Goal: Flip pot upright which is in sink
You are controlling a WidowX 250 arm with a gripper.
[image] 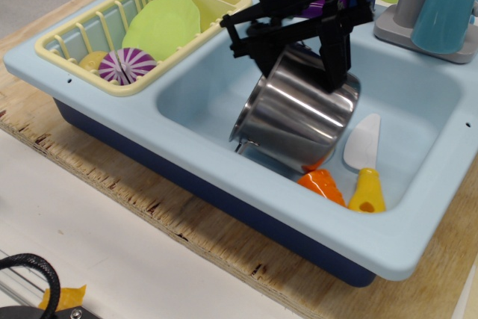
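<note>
The shiny steel pot point(295, 117) lies tilted on its side in the basin of the light blue sink point(190, 158), with one wire handle low at its left end. My black gripper point(302, 78) comes down from above with its jaws spread. One finger point(263, 56) is at the pot's upper left and the other finger point(334, 61) lies over its upper right edge. The fingers straddle the pot's top and touch it. I cannot tell which way the pot's opening faces.
An orange toy carrot point(323, 183) and a white knife with a yellow handle point(366, 166) lie in the basin by the pot's right end. A yellow dish rack point(82, 39) with a green plate point(160, 26) stands at the left. A teal cup point(447, 9) stands at the back right.
</note>
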